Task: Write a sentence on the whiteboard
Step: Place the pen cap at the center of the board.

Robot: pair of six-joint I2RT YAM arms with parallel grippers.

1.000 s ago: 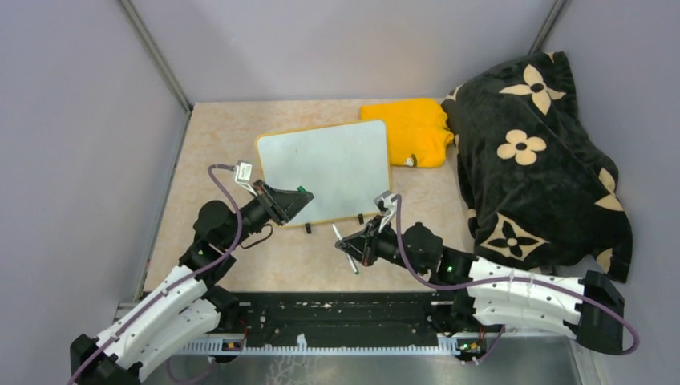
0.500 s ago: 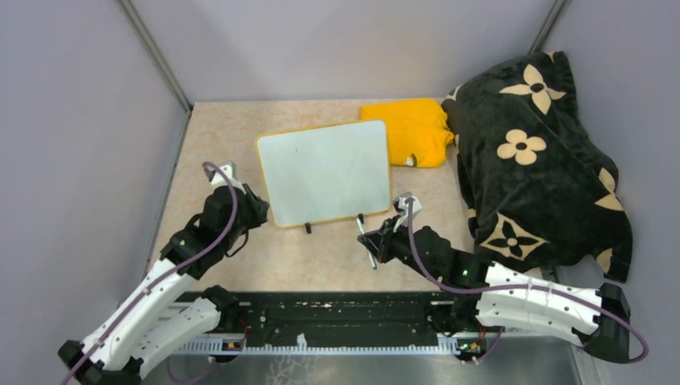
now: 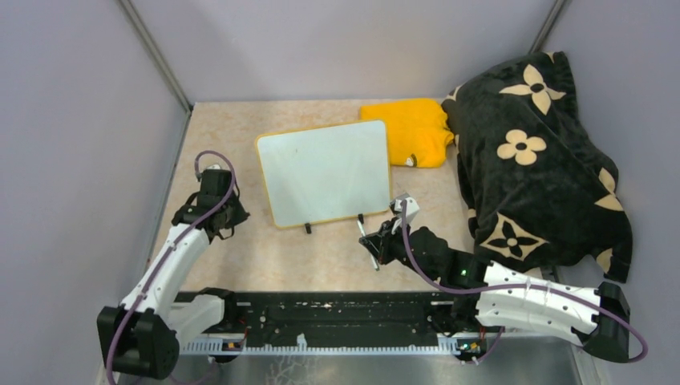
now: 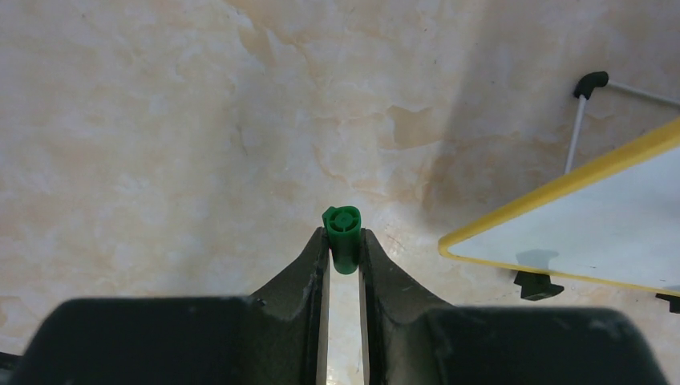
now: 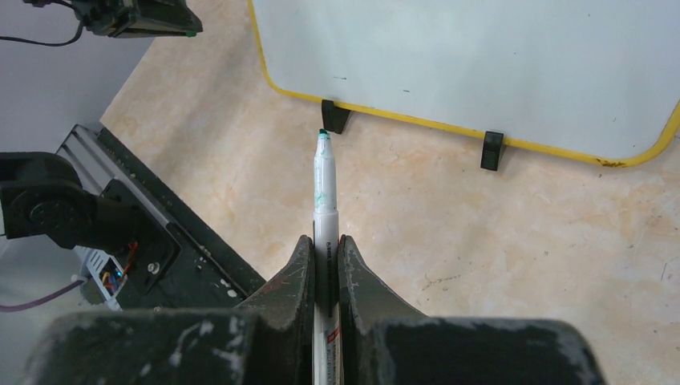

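Top external view has the whiteboard (image 3: 325, 172) propped at a tilt mid-worktop (image 3: 232, 132), its face blank with no green words on it. Just off its near edge, the right end effector (image 5: 326, 249) pinches the uncapped marker (image 5: 324, 184), tip aimed at a black clip foot (image 5: 334, 116). The left end effector (image 4: 343, 250) pinches the green cap (image 4: 342, 233) over bare worktop, left of the board. Writing looks about to begin: the tip must next clear the yellow rim and land lightly toward the board's upper left. Since a second ago, the left arm has drawn back from the board's near-left corner, and the marker has shifted rightward.
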